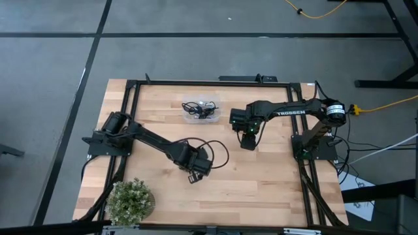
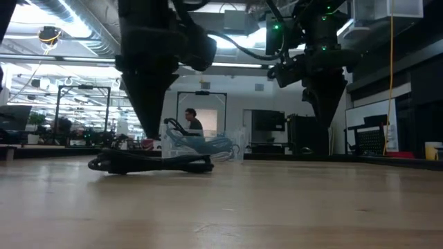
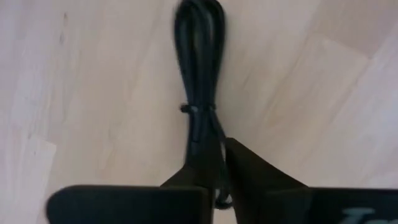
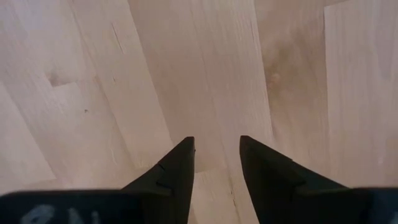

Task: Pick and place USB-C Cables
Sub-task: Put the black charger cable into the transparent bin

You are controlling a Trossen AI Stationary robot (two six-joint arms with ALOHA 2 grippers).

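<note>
A black USB-C cable [image 3: 198, 68], a long narrow bundle bound by a thin tie, lies flat on the wooden table [image 1: 261, 189]. My left gripper [image 3: 217, 186] stands over one end of it, pointing down, and is nearly shut; the low view shows the left gripper [image 2: 152, 142] above the cable [image 2: 149, 164]. A clear container [image 1: 200, 109] near the table's far edge holds more dark coiled cables. My right gripper [image 4: 216, 155] is open and hangs over bare wood to the right of the container, touching nothing. No white cable shows plainly on the table. My left gripper hangs over the black cable bundle near one end [image 3: 214, 163], past the tie [image 3: 194, 109], with nothing between its two fingers. The fingers [image 3: 249, 174] come from above, pointing down, and hover over the bundle. The bundle lies along the table, stretching away from the fingers.
A small potted plant [image 1: 130, 201] stands at the table's near left corner. A black metal frame [image 1: 196, 83] runs along the table's edges. Bare wood lies between the two grippers and toward the near edge. People and desks show in the room beyond the table.
</note>
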